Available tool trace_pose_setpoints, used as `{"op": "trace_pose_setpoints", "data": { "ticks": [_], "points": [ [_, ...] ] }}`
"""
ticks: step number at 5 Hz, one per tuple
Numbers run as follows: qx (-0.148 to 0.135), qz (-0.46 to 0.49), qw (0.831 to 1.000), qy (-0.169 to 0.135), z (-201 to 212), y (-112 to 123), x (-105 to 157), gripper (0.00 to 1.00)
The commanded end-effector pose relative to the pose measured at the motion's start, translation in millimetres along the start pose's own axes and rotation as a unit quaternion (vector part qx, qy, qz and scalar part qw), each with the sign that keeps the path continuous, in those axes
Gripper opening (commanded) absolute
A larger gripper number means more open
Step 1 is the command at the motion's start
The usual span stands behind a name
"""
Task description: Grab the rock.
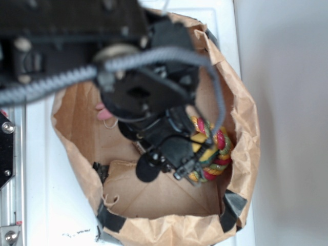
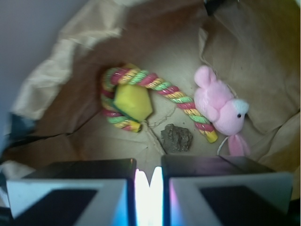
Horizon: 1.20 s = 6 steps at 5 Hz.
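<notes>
Wrist view is showing the rock (image 2: 177, 138) lying on the bag (image 2: 70, 94) floor at lower centre, just above the gripper (image 2: 148, 181), whose pads are sitting almost together with only a bright sliver between them, holding nothing. Descending like this is risking pushing the rock aside (the jaws need spreading first), or catching the rope toy (image 2: 141, 89) or pink plush (image 2: 221, 110) lying just beside it. Counting: one rock, one rope toy with a yellow block, one plush, one bag.
</notes>
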State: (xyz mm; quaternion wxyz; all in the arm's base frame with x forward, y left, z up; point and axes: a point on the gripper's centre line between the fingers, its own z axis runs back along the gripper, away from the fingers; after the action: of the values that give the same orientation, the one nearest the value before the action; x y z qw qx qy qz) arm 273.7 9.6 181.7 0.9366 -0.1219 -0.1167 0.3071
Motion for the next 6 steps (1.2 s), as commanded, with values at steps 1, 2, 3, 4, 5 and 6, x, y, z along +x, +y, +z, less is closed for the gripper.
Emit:
{"op": "trace_pose_setpoints", "data": {
  "ticks": [1, 2, 3, 4, 5, 6],
  "points": [
    [0.087, -0.077, 0.993, -0.024, 6, 2, 11, 0.08],
    [0.081, -0.057, 0.995, -0.032, -1, 14, 11, 1.0],
    [0.062, -0.049, 0.997, -0.027, -21, 30, 6, 1.0],
    [0.053, -0.062, 0.997, -0.011, -43, 29, -9, 1.0],
    [0.056, -0.055, 0.997, -0.001, -64, 19, -16, 1.0],
    [0.064, -0.045, 0.997, -0.002, -85, 16, -14, 1.0]
  ]
}}
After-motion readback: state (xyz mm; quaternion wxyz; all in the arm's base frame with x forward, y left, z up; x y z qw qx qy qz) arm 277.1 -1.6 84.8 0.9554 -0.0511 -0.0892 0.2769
